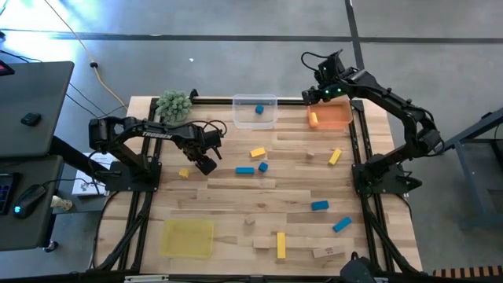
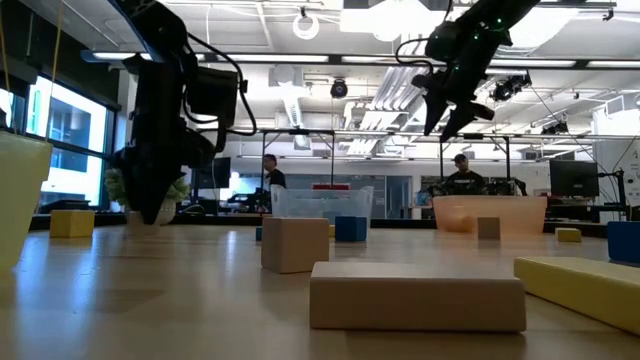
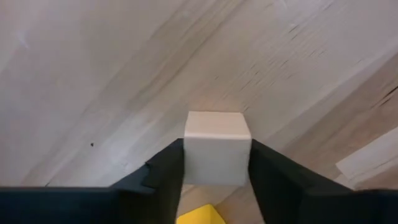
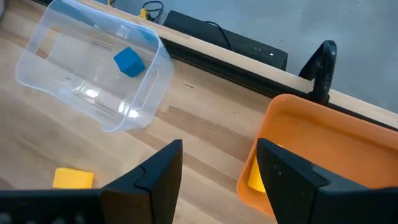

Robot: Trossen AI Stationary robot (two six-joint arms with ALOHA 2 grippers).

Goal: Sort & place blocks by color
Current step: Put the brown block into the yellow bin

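While the left tool (image 3: 216, 163) is pinching a plain wood cube (image 3: 217, 147) down on the table (image 1: 236, 196) — presumably to lift it for sorting — the right tool (image 4: 219, 163) is hanging spread and empty. Beneath the right tool, an orange tray (image 4: 323, 149) is holding one yellow block (image 4: 256, 174); beside it, a clear tray (image 4: 93, 74) is holding a blue cube (image 4: 129, 61).

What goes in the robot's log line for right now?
left gripper: closing around plain wood cube | right gripper: open, empty, above orange tray

clear tray (image 1: 255, 112), orange tray (image 1: 331, 117), plant ball (image 1: 174, 104)
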